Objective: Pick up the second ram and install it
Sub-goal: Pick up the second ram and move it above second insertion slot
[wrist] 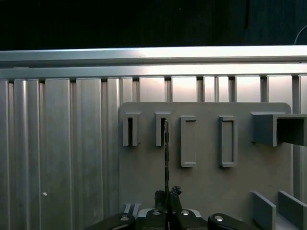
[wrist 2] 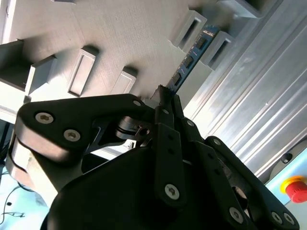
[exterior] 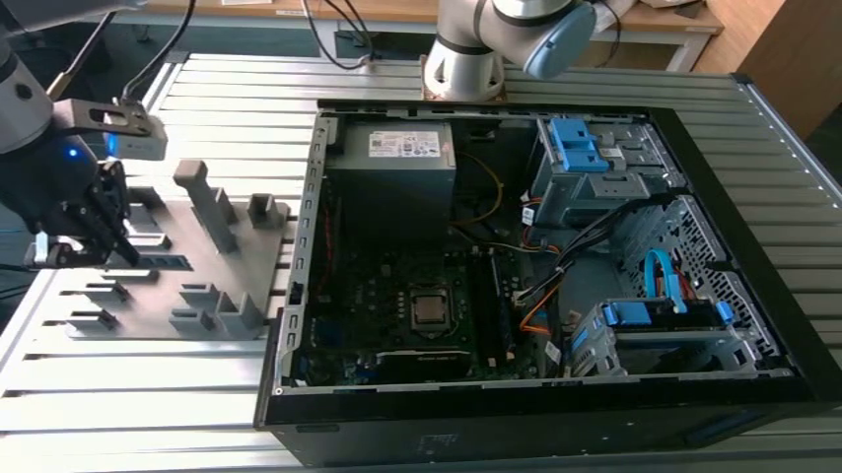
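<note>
Black two-finger gripper (wrist 2: 165,96) pinched narrow on the near end of the second ram (wrist 2: 190,58), a slim dark blue-green memory stick | stick on edge above grey plastic fixture blocks (wrist 2: 189,28), beside the open black computer case (exterior: 526,414) | step: pick-up grasp, already lifted | judged need: a straight, untwisted carry clear of the blocks

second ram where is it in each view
exterior view: second ram at the exterior view's left, above the grey fixture plate, in the gripper
second wrist view: second ram on edge above two slot blocks
first wrist view: second ram, edge-on sliver
shared landmark: grey fixture plate
</note>
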